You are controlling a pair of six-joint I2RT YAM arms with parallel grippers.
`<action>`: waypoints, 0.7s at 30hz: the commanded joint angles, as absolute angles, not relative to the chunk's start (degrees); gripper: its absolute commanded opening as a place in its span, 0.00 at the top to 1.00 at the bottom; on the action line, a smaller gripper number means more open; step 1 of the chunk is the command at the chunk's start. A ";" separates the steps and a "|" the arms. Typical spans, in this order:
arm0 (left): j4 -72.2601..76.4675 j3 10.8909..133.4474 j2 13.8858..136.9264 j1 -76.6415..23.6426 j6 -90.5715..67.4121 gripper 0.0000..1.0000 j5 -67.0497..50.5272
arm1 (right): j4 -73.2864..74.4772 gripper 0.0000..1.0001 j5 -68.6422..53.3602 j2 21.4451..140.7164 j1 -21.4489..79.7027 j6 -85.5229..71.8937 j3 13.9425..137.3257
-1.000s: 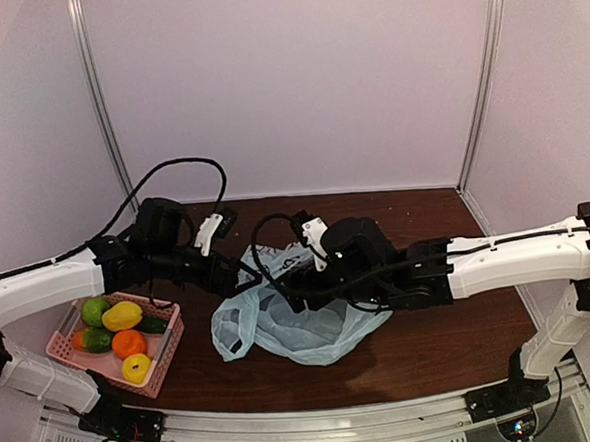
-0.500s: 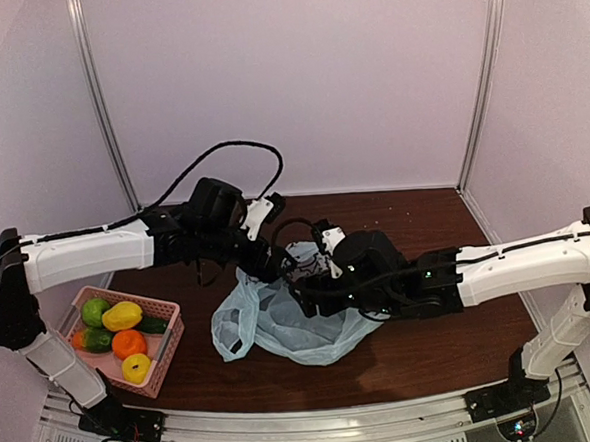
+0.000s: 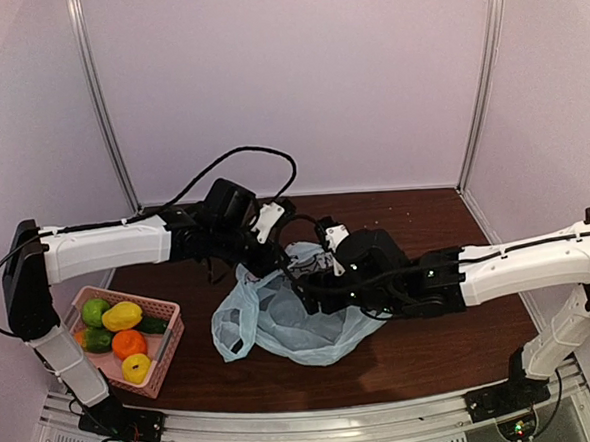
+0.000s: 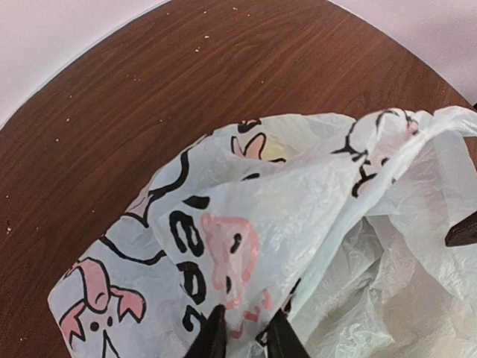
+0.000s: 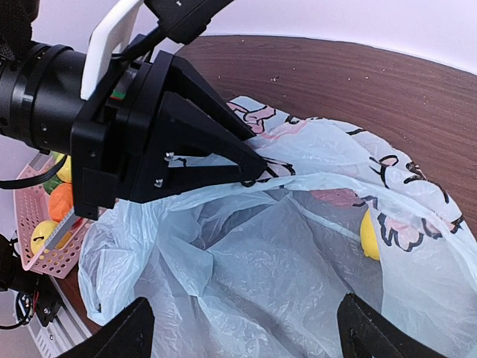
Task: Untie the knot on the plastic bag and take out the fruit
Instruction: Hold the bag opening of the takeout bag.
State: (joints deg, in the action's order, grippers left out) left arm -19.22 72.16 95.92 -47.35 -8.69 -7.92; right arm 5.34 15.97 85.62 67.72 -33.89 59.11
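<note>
The pale blue plastic bag lies mid-table with its mouth gaping; its knot is out of view. My left gripper is shut on a fold of the bag's printed rim, and its black fingers reach in from the left. My right gripper hovers open over the bag's mouth, with nothing between its fingers. One yellow fruit lies inside the bag at the right. Several more fruit sit in the pink basket.
The pink basket stands at the table's near left edge, also visible at the left in the right wrist view. Bare brown tabletop stretches behind and left of the bag. White walls with metal posts enclose the table.
The left arm shifted a short way to the bag's far-left rim, and its jaws closed on the film. The right gripper stayed open over the bag, shifting slightly.
</note>
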 commanded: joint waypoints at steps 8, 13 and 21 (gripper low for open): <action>-21.18 72.87 96.00 -47.63 -9.91 1.00 -7.78 | 6.89 0.14 17.12 92.67 66.18 -33.72 61.91; -21.90 73.17 92.92 -47.81 -10.26 1.00 -10.25 | 9.28 0.14 16.73 95.65 62.56 -33.10 62.62; -21.07 73.67 89.41 -51.75 -14.29 1.00 -19.15 | 12.95 0.12 16.72 95.30 53.58 -28.93 62.40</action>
